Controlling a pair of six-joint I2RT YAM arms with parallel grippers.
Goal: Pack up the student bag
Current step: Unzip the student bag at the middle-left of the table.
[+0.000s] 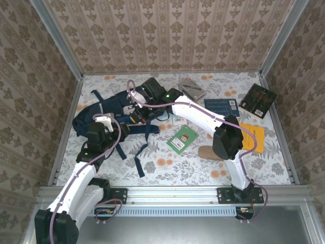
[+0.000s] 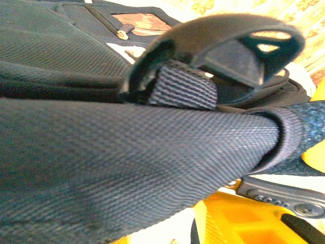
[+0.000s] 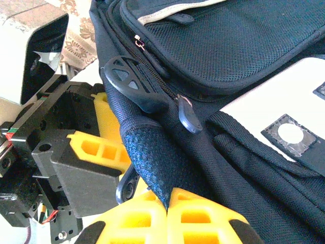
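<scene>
Your bag (image 1: 114,104) lies on the left far part of the surface (image 1: 167,168), flat, with its straps trailing toward the near edge. Both arms meet at its right end.

Your left end effector (image 1: 129,122) is pressed against the bag. In its wrist view a wide fold of navy weave covers its yellow fingers (image 2: 238,216), with a black plastic loop (image 2: 218,51) threaded by webbing just above. It is partly open, not clenched.

Your right end effector (image 3: 166,203) is clenched, with both yellow fingers pinching a fold of the bag's blue fabric. A zipper pull (image 3: 189,119) hangs just above that fold, and a white patch (image 3: 274,117) lies to the right of it.

Right of the bag:
- A green booklet (image 1: 182,139) lies flat, near the bag's straps.
- A grey book (image 1: 192,89) sits at the far side, near the right wrist.
- A blue book (image 1: 221,105) lies just right of the right forearm.
- A brown thing (image 1: 207,151) is partly hidden under the right elbow.
- An orange envelope (image 1: 254,137) lies right of the elbow.
- A dark book (image 1: 258,100) sits in the far right corner, tilted.
</scene>
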